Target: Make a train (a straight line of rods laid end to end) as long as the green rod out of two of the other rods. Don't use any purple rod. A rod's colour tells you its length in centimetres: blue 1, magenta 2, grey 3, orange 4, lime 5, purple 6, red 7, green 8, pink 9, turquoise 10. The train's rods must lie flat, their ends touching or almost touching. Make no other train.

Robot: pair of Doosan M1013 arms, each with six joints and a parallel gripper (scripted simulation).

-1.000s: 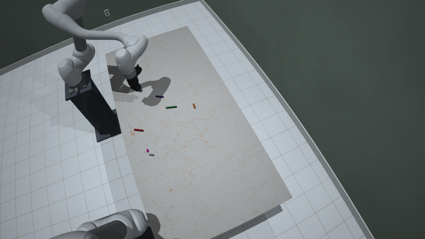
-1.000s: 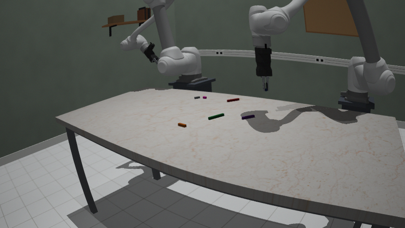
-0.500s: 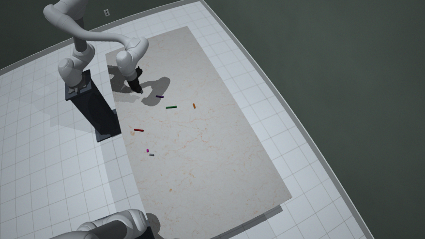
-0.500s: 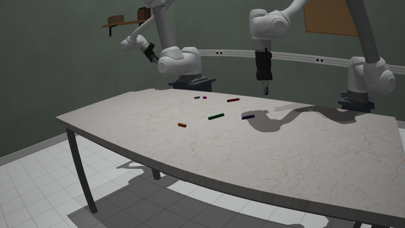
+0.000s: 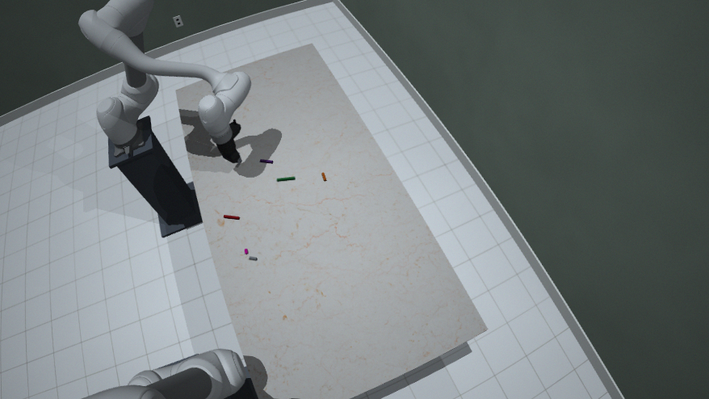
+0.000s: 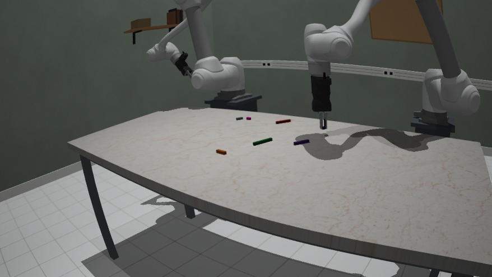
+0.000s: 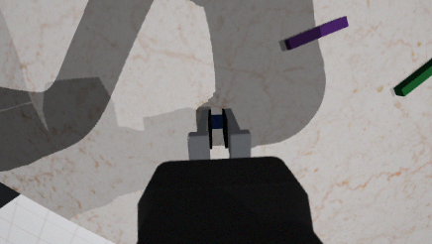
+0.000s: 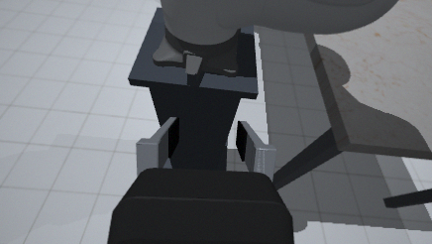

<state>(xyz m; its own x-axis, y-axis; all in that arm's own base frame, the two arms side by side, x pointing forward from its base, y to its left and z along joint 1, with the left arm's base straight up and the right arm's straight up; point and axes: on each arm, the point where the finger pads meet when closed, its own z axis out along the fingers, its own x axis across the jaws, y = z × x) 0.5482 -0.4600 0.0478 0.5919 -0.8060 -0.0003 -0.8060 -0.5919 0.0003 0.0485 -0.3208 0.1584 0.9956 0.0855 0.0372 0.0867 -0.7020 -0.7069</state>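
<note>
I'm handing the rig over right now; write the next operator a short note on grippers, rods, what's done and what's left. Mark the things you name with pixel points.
Left gripper (image 5: 238, 161) (image 6: 323, 127) (image 7: 217, 128): shut on the blue rod (image 6: 323, 127) (image 7: 217, 121), above the table.
Right gripper (image 6: 188, 73) (image 8: 207, 140): open, empty, off the table's edge.
Rods: red rod (image 5: 231, 216) (image 6: 283, 121) lies flat, apart from the green rod (image 5: 286, 178) (image 6: 262, 141) (image 7: 417, 80). Purple rod (image 5: 266, 161) (image 6: 301, 142) (image 7: 317, 34) is off limits.
Done: blue is grasped; no train yet.
Left: lay blue flat, end to end with red (1 + 7 = 8), then release. Probably leave magenta (image 5: 246, 251) (image 6: 248, 118), grey (image 5: 253, 258) (image 6: 239, 118) and orange (image 5: 324, 176) (image 6: 221, 151) alone.

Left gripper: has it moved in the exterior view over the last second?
Yes, downward. The left gripper's fingertips showed above the table's far edge; now they show below that edge line, against the top.
</note>
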